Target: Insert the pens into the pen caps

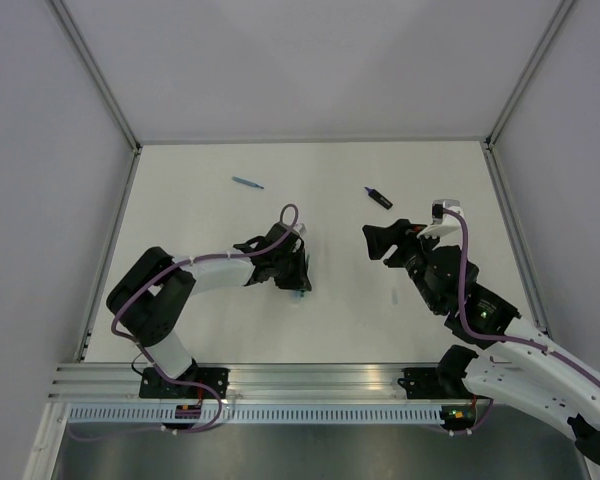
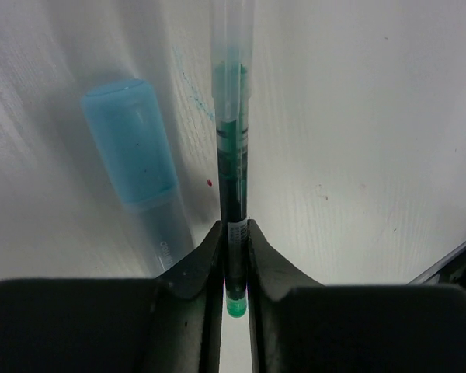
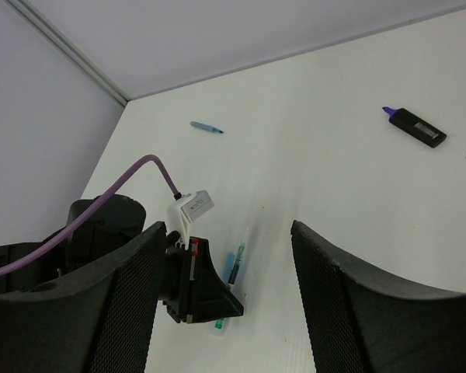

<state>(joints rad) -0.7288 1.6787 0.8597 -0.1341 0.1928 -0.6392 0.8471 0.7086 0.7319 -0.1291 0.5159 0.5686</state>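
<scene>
L claw (image 2: 234, 264): clamped on thin dark pen (image 2: 233, 155); clear cap (image 2: 231, 47) judged seated. R claw (image 3: 229, 229): spread wide, empty. Next: pen to be released, black-and-purple marker (image 3: 416, 127) fetched.

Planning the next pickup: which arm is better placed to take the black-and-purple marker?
Right. The right hand is open, empty and near the black-and-purple marker; the left hand grips the thin dark pen.

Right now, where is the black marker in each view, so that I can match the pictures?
Top external: marker lies right of centre, in the upper half.
Left wrist: not in it.
Right wrist: marker lies at the upper right, purple tip pointing left.
Shared landmark: blue pen, to the marker's left in both of those views.
</scene>
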